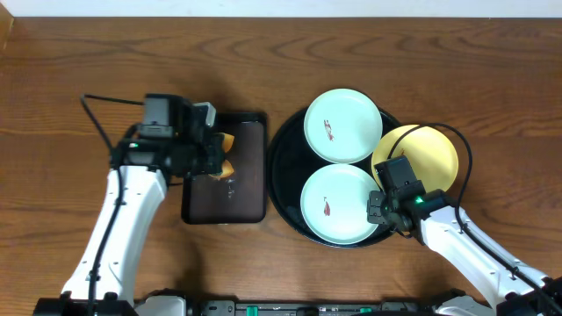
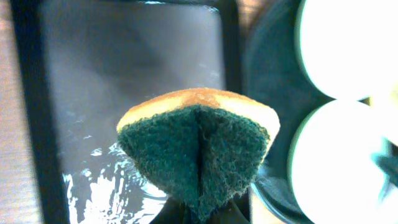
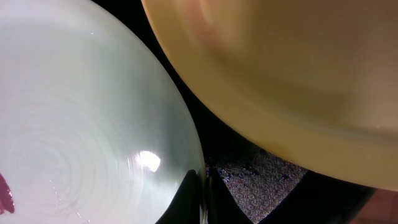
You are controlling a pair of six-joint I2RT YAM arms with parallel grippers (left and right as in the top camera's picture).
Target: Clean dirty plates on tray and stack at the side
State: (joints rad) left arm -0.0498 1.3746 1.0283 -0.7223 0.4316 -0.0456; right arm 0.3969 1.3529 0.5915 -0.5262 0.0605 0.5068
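Nil cleaned/stacked: 3 dirty plates [image 1: 342, 125] on tray [image 1: 285, 167]; L claw [image 1: 219, 154] grasping sponge [image 2: 199, 149], R claw [image 1: 378, 213] clenched at 6 o'clock mint plate [image 1: 338, 204] rim.

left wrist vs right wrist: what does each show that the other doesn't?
Left wrist only: folded green-and-yellow sponge pinched in the left gripper, above the rectangular tray. Right wrist only: red smear on a mint plate, right gripper closed at that plate's rim. Both: round black tray, mint plates, yellow plate (a blown-out sliver in left wrist).
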